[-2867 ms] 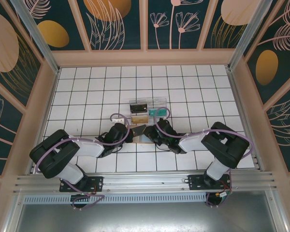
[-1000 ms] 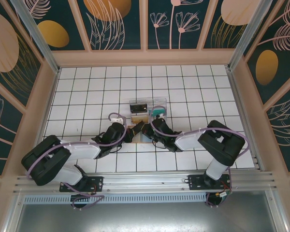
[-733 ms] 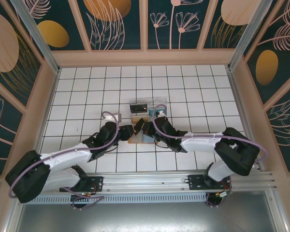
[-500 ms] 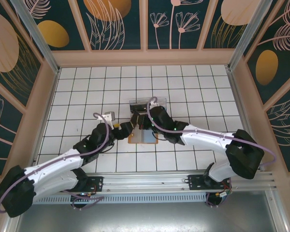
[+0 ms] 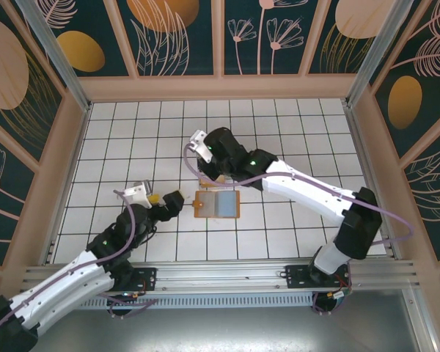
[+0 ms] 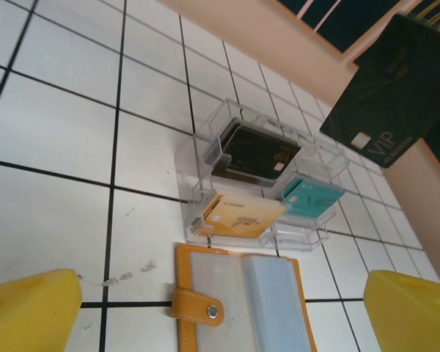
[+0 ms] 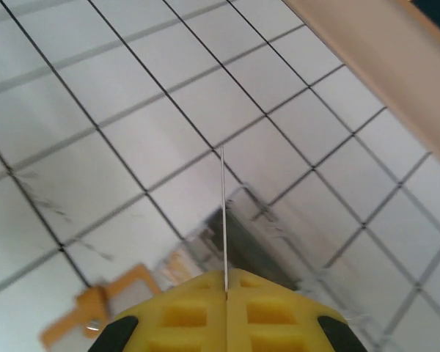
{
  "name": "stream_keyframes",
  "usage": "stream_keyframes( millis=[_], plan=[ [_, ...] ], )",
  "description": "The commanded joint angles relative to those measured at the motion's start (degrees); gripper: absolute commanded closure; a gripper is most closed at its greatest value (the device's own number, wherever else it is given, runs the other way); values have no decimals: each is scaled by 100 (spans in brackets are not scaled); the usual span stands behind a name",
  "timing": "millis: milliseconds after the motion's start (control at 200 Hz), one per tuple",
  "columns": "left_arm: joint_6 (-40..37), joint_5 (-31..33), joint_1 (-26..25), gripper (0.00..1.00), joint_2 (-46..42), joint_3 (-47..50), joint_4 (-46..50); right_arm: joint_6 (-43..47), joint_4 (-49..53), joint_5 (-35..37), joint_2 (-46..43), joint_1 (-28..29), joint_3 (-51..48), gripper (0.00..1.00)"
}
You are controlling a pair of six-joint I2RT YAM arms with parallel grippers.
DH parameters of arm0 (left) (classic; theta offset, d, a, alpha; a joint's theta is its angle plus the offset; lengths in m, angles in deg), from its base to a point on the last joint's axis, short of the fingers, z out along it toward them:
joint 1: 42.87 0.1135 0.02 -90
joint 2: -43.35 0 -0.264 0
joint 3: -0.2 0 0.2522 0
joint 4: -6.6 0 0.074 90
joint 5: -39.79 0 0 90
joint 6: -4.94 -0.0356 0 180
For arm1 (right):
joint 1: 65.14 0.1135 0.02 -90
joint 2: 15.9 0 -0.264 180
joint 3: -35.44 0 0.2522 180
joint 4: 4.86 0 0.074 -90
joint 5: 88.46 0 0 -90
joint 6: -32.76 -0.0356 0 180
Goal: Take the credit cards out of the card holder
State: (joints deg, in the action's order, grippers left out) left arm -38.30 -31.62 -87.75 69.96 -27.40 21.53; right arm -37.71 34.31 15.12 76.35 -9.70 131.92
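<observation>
Your right pincer point(image 7: 226, 284): clamped on black VIP card point(image 6: 396, 81), held in air over clear tray point(image 6: 198, 147). Your left pincer point(image 5: 176, 202): spread wide, gripping nothing, just left of card holder point(image 5: 216, 204). Holder lies open flat on bench point(image 5: 132, 132), just beside tray. Tray already has dark card point(image 6: 253, 154), orange card point(image 6: 242, 215), teal card point(image 6: 308, 198). Left: drop VIP card. Holder pockets look empty; not certain.

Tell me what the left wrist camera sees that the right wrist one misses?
Left wrist view: the face of the black VIP card in the air, plus the teal card and orange card in the clear tray. Right wrist view: the right claw shut on that card, seen as a thin edge. Both: white tiles, the tray and the orange card holder, blurry from the right wrist.
</observation>
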Motion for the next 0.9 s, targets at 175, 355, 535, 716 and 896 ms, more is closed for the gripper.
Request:
stream_keyframes(
  millis=[175, 355, 535, 716, 896],
  plan=[
    [40, 344, 15, 1, -675, 215, 644, 2687, 966, 1848, 621, 370, 359, 100],
    [92, 373, 15, 1, -688, 187, 793, 3106, 1129, 2064, 1126, 491, 750, 100],
    [140, 427, 15, 1, -746, 180, 882, 3245, 1265, 2381, 1667, 582, 908, 100],
    [159, 466, 15, 1, -793, 185, 949, 3214, 1248, 2476, 1940, 584, 1128, 100],
    [160, 441, 15, 1, -787, 211, 911, 3215, 1168, 2516, 2076, 523, 1136, 100]
  ],
)
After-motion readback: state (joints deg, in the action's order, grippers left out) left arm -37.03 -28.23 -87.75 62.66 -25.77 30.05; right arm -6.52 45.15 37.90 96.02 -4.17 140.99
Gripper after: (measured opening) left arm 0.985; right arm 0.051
